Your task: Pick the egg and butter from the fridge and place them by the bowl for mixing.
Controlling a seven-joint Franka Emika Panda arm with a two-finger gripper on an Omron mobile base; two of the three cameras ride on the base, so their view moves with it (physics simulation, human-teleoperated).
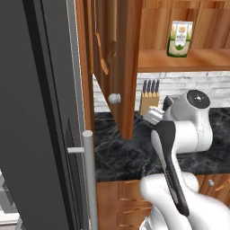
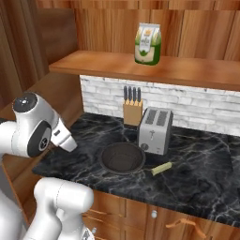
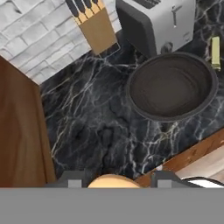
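Nearest us in the hand view, the small smooth yellow-orange egg (image 3: 110, 181) sits between our gripper's (image 3: 114, 179) two dark fingertips, clamped there above the black marble counter (image 3: 87, 127). Beyond it we see the round dark grey bowl (image 3: 171, 86) before the silver toaster (image 3: 155, 24), and the pale yellow butter block (image 2: 161, 168) lying beside the bowl.

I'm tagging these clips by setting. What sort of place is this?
A home kitchen, rendered: a dark marbled stone counter over wooden cabinets, with a silver two-slot toaster, a wooden knife block and a round dark grey bowl.
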